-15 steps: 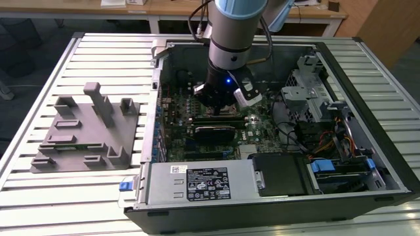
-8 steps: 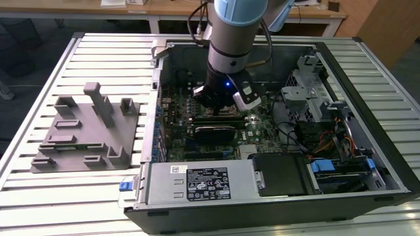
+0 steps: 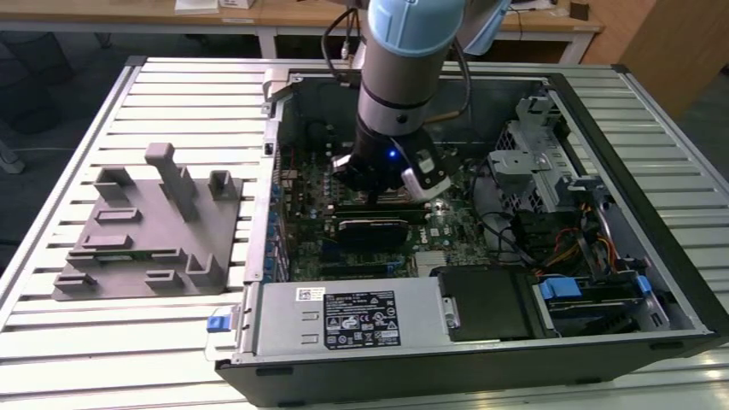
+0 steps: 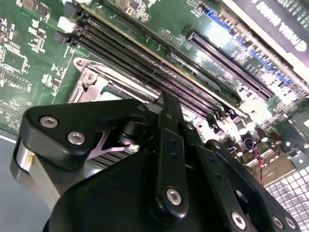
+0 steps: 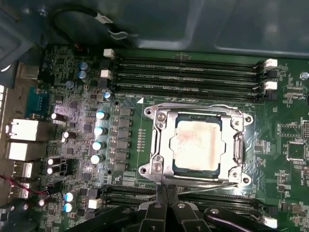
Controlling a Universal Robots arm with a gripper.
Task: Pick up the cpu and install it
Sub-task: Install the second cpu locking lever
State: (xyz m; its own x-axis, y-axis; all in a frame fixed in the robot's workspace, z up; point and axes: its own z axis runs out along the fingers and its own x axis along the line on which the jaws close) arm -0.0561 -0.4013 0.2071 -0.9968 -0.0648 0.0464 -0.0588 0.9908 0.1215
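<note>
The cpu (image 5: 195, 144), a flat square chip with a silvery-white top, lies seated inside the metal socket frame (image 5: 161, 145) on the green motherboard. In the first wrist view my gripper (image 5: 167, 189) sits at the socket's edge. Its two black fingers are pressed together with nothing between them, just over the thin wire lever (image 5: 203, 180). In the exterior view the gripper (image 3: 381, 184) hangs low inside the open computer case, over the middle of the board. The second wrist view shows the black fingers (image 4: 170, 140) above a corner of the socket frame (image 4: 91, 79).
Memory slots (image 5: 188, 67) run along both sides of the socket. A black expansion card (image 3: 370, 231), the power supply (image 3: 341, 320) and a drive cage (image 3: 547, 162) crowd the case. A grey fixture block (image 3: 148, 226) stands on the slatted table at the exterior view's left.
</note>
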